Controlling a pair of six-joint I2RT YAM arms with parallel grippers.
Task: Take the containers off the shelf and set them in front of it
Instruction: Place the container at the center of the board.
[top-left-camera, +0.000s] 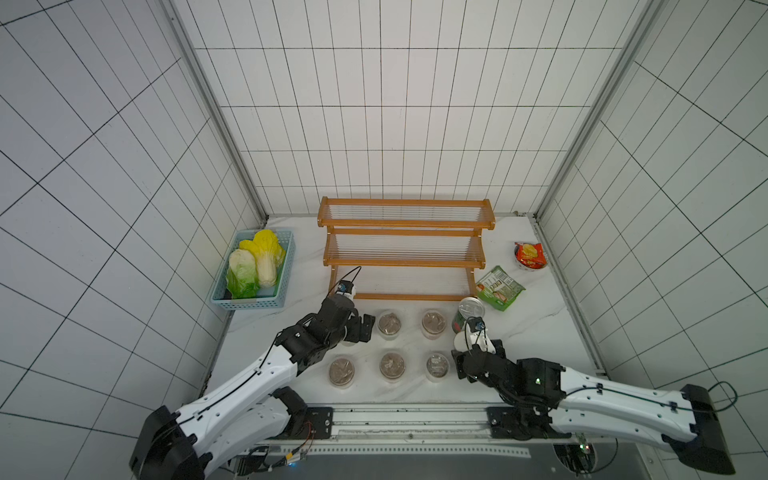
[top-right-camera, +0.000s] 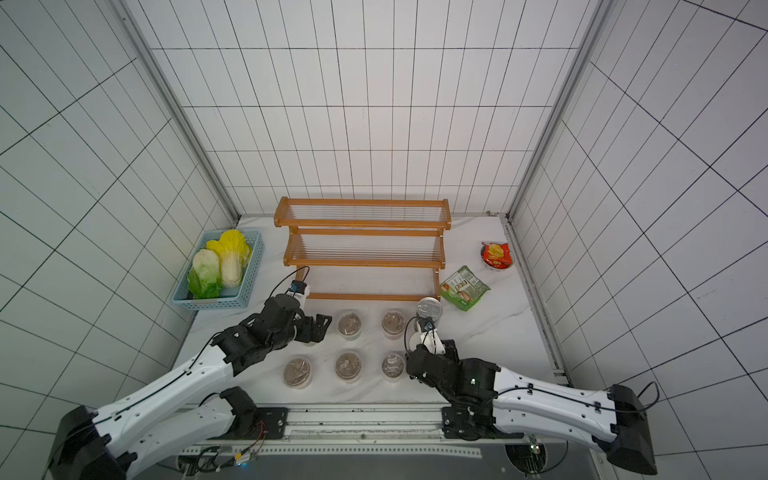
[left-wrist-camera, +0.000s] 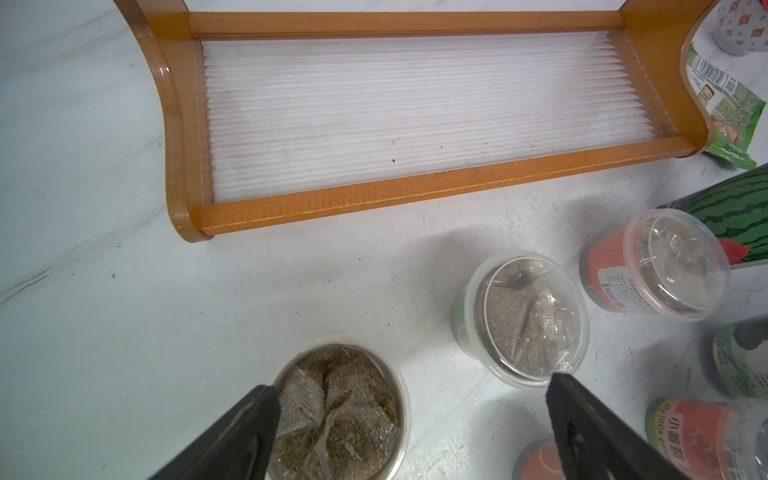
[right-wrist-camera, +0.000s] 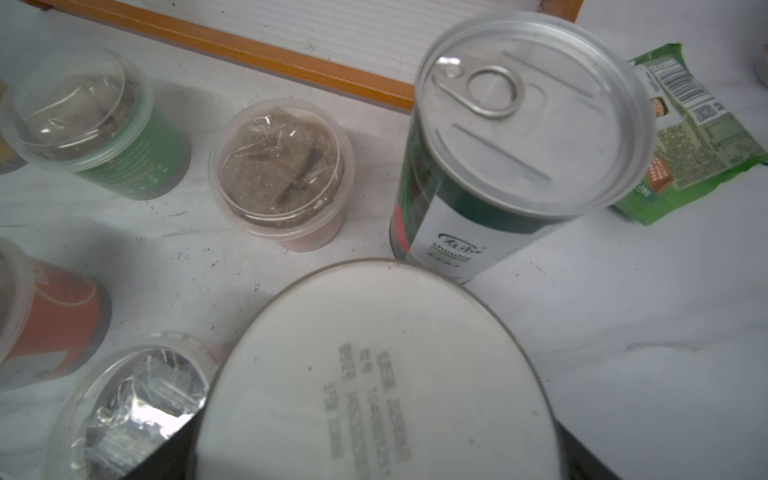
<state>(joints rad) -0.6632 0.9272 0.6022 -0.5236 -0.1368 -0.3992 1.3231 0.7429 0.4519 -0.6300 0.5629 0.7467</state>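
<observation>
**Left claw** (left-wrist-camera: 413, 388): jaws are seen spread wide, and nothing is clamped. 1 clear lidded cup (left-wrist-camera: 336, 411) of brown granules is found low between them. It is close against one finger (left-wrist-camera: 245, 436) and well apart from the other.

**Right claw** (right-wrist-camera: 376, 424): jaws are set wide and pressed to either side of the white-lidded jar (right-wrist-camera: 374, 353), which is held upright. Whether its base meets the table cannot be told.

**Just beyond the jar:** the dark green can (top-left-camera: 469, 309) is stood upright, near the shelf's right foot.

**Back row:** between the can and the left claw, a red-labelled cup (top-left-camera: 433, 322) and a green-labelled cup (top-left-camera: 390, 324) are lined up.

**Front row:** 3 more are noted nearer the robot. These are the front-left cup (top-left-camera: 341, 371), the front-middle cup (top-left-camera: 392, 365) and the front-right cup (top-left-camera: 437, 365), the last just beside the right claw.

**Position:** all 6 cups and the can are stood on the white tabletop (top-left-camera: 540, 332) in front of the shelf (top-left-camera: 405, 224), apart from its front rail. The shelf's 3 stepped tiers are backed toward the far wall.

**Edges:**
- A light blue basket (top-left-camera: 286, 257) holding 2 cabbages (top-left-camera: 253, 266) is placed left of the shelf.
- A green packet (top-left-camera: 498, 289) and a red packet (top-left-camera: 530, 255) are seen to its right.
</observation>
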